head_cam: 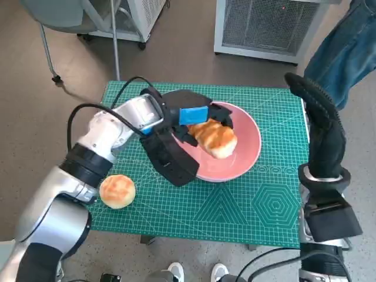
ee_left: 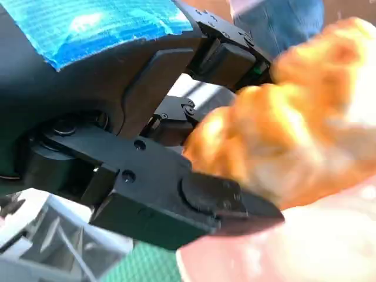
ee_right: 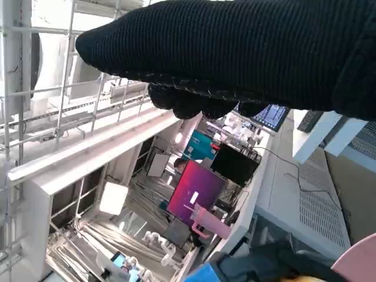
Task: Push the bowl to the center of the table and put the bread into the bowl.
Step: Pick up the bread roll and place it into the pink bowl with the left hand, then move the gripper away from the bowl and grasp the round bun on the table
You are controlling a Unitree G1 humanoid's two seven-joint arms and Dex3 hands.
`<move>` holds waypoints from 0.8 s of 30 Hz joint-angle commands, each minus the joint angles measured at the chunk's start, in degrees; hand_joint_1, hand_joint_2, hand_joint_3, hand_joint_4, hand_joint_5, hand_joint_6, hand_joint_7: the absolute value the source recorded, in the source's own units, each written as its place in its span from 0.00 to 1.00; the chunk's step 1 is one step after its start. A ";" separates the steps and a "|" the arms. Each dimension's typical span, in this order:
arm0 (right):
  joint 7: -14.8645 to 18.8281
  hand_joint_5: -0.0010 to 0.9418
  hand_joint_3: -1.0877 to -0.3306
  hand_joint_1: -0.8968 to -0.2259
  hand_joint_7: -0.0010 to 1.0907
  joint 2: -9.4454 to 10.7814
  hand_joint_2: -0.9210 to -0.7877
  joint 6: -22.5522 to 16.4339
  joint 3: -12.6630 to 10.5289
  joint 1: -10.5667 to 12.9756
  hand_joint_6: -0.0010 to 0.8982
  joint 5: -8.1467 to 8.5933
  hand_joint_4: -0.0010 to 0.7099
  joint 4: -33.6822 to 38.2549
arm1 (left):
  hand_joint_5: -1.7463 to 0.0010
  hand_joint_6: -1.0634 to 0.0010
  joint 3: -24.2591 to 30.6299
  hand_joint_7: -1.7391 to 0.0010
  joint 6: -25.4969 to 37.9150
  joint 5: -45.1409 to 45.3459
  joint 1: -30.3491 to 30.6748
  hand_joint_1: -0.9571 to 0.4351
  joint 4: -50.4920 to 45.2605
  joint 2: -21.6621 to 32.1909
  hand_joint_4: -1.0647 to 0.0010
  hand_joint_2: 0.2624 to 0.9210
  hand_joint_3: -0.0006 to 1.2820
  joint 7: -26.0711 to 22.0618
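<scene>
A green mat is spread over the table, with the pink bowl set near its middle. The right hand is raised at the table's right edge, holding nothing, fingers extended. Over the bowl, the bread is gripped by the left hand. A bun lies by the left forearm.

Brown speckled floor, white vented cabinet, chair legs.
</scene>
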 commanded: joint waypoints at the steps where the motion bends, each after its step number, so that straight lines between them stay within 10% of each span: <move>1: -0.73 0.01 0.31 0.40 0.52 0.90 0.00 0.85 0.31 1.06 0.00 -1.03 0.30 0.16 | 1.00 0.74 1.42 0.98 -2.65 -1.62 0.58 0.49 -2.58 3.21 0.87 0.82 0.02 -0.75; 24: -1.32 0.00 0.31 0.43 0.52 2.11 0.00 1.19 1.18 -0.47 0.00 -2.35 0.28 1.33 | 1.00 0.78 22.70 1.00 -11.42 -19.32 13.64 0.55 -25.41 28.13 0.90 0.79 0.00 -9.15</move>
